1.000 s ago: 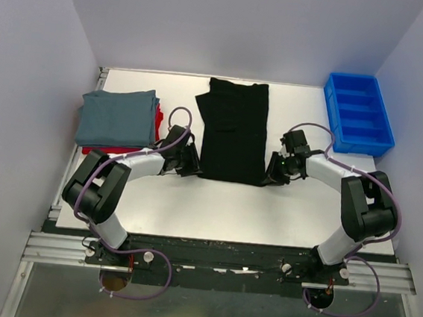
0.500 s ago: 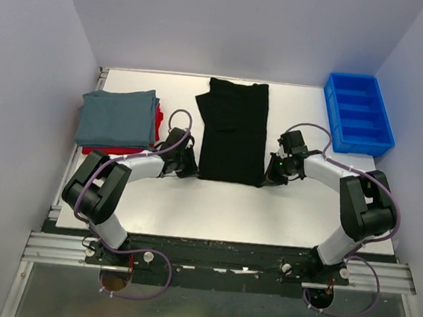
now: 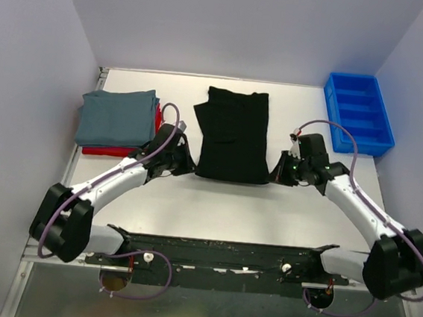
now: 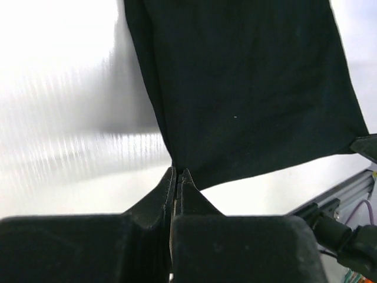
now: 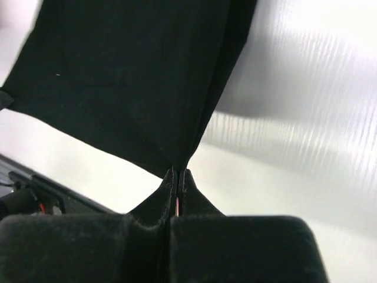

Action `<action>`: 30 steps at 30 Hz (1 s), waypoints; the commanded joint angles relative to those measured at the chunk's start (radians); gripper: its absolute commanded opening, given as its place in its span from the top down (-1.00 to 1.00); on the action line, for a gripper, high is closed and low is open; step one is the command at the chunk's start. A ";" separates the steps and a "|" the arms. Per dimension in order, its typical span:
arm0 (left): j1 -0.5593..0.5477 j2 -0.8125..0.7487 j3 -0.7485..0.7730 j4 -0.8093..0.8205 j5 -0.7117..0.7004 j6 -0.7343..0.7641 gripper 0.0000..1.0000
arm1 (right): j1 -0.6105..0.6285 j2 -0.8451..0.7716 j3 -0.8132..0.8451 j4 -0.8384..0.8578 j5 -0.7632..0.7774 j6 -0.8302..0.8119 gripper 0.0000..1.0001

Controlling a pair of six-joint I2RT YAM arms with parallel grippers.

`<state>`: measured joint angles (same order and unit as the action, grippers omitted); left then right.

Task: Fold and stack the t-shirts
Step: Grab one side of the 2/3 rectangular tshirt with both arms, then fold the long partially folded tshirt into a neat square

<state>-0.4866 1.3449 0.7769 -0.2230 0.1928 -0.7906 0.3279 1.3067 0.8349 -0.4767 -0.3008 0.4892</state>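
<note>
The left hand (image 4: 177, 172) is pinched tight, fingertips together on the near left corner of the black t-shirt (image 4: 247, 88), and the right hand (image 5: 177, 172) is clamped the same way on the near right corner. In both wrist views the cloth fans up and away from the closed tips, and the near hem runs taut from one hand to the other. From above, the left hand (image 3: 185, 165) and right hand (image 3: 276, 175) sit at either end of that hem, both arms reaching in low over the surface (image 3: 221, 212). The black t-shirt (image 3: 232, 134) lies as a long folded panel in the middle of the surface, its far end near the back edge, with a flap jutting out on its far left side. Well to the left, the slate grey-blue t-shirt (image 3: 118, 116) lies folded on top of the red t-shirt (image 3: 109, 150), of which only the edges show. A blue bin (image 3: 358, 113) stands at the far right corner.
</note>
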 commanded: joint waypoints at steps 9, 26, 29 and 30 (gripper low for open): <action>-0.041 -0.315 0.007 -0.308 -0.015 -0.015 1.00 | 0.005 -0.379 -0.010 -0.327 -0.020 -0.006 0.99; 0.080 0.221 0.588 -0.289 -0.145 0.139 1.00 | -0.056 0.205 0.508 -0.249 0.197 -0.032 0.99; 0.109 0.370 0.718 -0.297 -0.118 0.146 1.00 | -0.088 0.359 0.643 -0.246 0.183 -0.029 0.99; 0.115 0.419 0.758 -0.297 -0.112 0.146 1.00 | -0.098 0.408 0.683 -0.246 0.166 -0.032 0.99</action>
<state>-0.4072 1.6112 1.4109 -0.4976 0.1139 -0.6827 0.2733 1.5631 1.3846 -0.7315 -0.1478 0.4702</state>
